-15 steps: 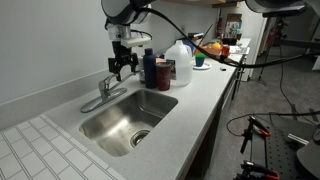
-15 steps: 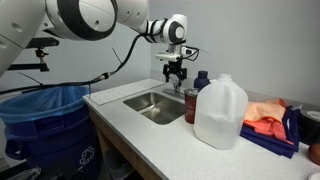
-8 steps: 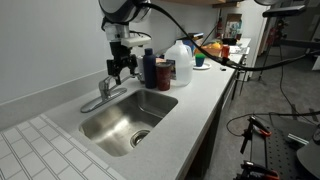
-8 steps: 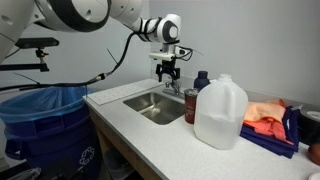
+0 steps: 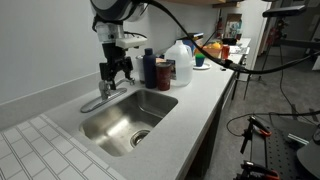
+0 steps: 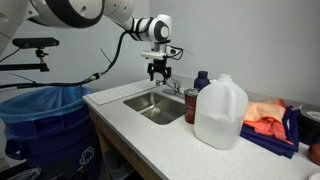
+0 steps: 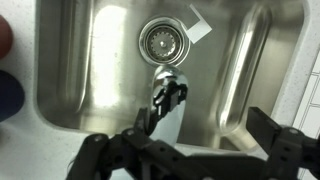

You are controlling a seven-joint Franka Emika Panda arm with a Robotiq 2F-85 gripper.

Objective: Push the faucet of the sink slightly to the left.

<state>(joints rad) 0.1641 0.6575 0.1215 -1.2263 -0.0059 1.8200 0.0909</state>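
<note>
The brushed silver faucet (image 5: 103, 97) stands at the back edge of the steel sink (image 5: 112, 130), its slim spout angled over the basin. It also shows in an exterior view (image 6: 171, 89) and in the wrist view (image 7: 166, 103), where the spout points toward the round drain (image 7: 160, 40). My gripper (image 5: 114, 72) hangs just above the spout in both exterior views (image 6: 157, 72). In the wrist view the gripper (image 7: 185, 142) is open and empty. The spout lies between its dark fingers, nearer the left one; I cannot tell whether they touch.
A dark blue bottle (image 5: 149, 70), a red can (image 5: 163, 73) and a white jug (image 5: 181, 59) stand on the counter beside the sink. The jug (image 6: 218, 112) is near in the other view. A blue bin (image 6: 45, 120) stands off the counter's end.
My gripper has moved sideways along the back of the sink, away from the bottles and over the faucet. The faucet itself shows no clear shift.
</note>
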